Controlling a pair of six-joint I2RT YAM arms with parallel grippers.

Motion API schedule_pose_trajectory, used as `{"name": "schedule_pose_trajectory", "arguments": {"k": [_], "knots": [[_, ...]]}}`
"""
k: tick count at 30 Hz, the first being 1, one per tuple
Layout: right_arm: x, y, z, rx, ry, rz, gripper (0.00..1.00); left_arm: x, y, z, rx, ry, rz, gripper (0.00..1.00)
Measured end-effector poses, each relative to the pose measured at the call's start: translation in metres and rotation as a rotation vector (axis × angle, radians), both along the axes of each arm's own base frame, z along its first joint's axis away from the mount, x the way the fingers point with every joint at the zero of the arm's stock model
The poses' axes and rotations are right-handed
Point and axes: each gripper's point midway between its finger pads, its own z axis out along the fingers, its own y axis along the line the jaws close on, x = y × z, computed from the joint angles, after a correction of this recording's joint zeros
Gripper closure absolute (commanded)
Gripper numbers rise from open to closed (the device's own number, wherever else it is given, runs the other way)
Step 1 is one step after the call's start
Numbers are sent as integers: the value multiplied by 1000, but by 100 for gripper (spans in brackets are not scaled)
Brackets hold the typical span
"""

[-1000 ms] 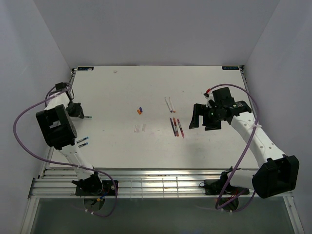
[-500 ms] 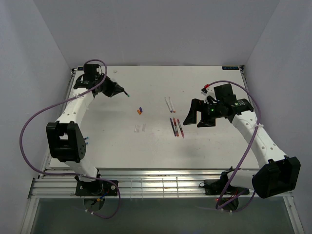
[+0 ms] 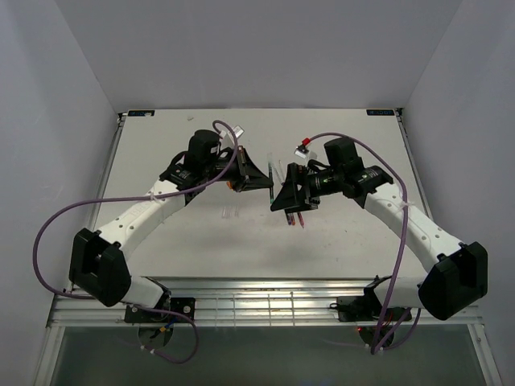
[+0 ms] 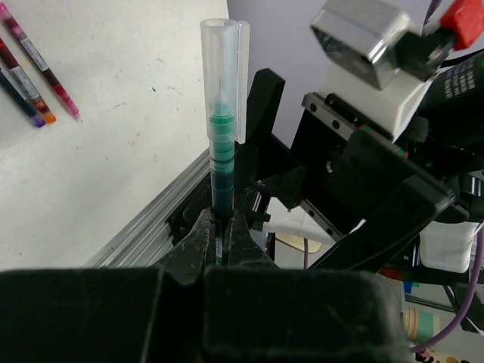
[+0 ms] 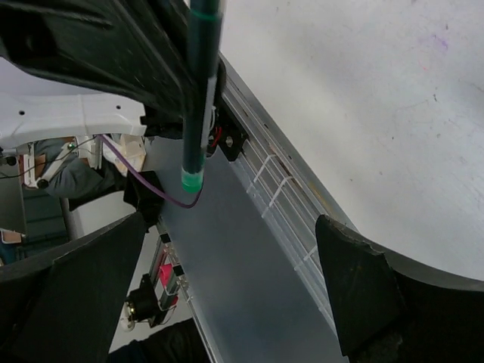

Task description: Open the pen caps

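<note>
1. Holding the slim green pen [image 4: 221,162] up off the table [image 3: 338,241], the left hand [image 4: 221,227] is clamped tight low on the barrel, so the capped end pokes out free.
2. The clear plastic cap [image 4: 224,76] sits on the pen's tip, in mid-air between the two arms, facing away from the right hand [image 5: 231,219].
3. Right hand is spread wide with nothing in it, lined up with the pen. I'd guess it's set to grip the pen's green back end.
4. Other thin pens [image 4: 34,64] lie on the table, out of the way.
</note>
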Motion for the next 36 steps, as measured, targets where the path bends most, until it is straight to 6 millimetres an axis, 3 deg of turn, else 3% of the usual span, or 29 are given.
{"name": "schedule_pose_trajectory", "arguments": {"k": [8, 16, 24, 28, 29, 31, 33, 34, 36], "knots": [[12, 15, 15, 85, -33, -26, 22, -15, 10, 5, -22, -2, 27, 100], [10, 35, 8, 119, -2, -18, 47, -19, 15, 2, -28, 6, 52, 100], [13, 49, 2, 144, 28, -17, 62, -27, 19, -13, -15, 29, 51, 100], [10, 56, 5, 163, 30, -1, 92, -27, 21, -16, -9, 32, 56, 100], [9, 56, 3, 162, 41, -5, 92, -28, 22, -16, -9, 27, 57, 100], [8, 58, 2, 171, 50, -8, 92, -28, 24, -16, -3, 23, 63, 93], [7, 58, 1, 178, 55, -9, 92, -29, 25, -18, 3, 21, 62, 79], [6, 58, 1, 181, 55, -9, 92, -29, 25, -19, 7, 22, 61, 66], [1, 57, -2, 186, 56, -6, 92, -30, 26, -22, 18, 24, 59, 57]]}}
